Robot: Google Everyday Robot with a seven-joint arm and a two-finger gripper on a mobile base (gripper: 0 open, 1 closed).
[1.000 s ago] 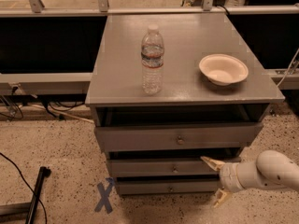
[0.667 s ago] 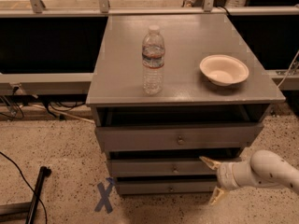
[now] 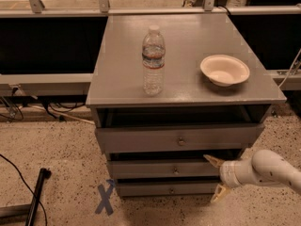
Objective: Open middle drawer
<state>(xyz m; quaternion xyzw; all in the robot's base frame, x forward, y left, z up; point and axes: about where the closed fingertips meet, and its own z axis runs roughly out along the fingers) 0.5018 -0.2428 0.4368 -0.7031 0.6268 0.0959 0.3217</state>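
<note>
My gripper (image 3: 215,177) hangs wide open and empty at the right end of the middle drawer (image 3: 141,169), the second of three. The wooden front looks rigid. I judge its small, slick central knob (image 3: 175,170) one hold, its exposed top edge another.

The white arm (image 3: 272,170) is lying nearly level across the lower right of the frame, cut off by the right edge. Its claw (image 3: 212,179) is hovering at the left end, tan fingers (image 3: 214,161) standing wide apart, one above the other.

Gray wooden cabinet top (image 3: 188,36) bears an upright clear plastic bottle (image 3: 153,60) and a cream, perhaps paper, bowl (image 3: 225,70); gripper (image 3: 210,178) low before the cabinet's front.
</note>
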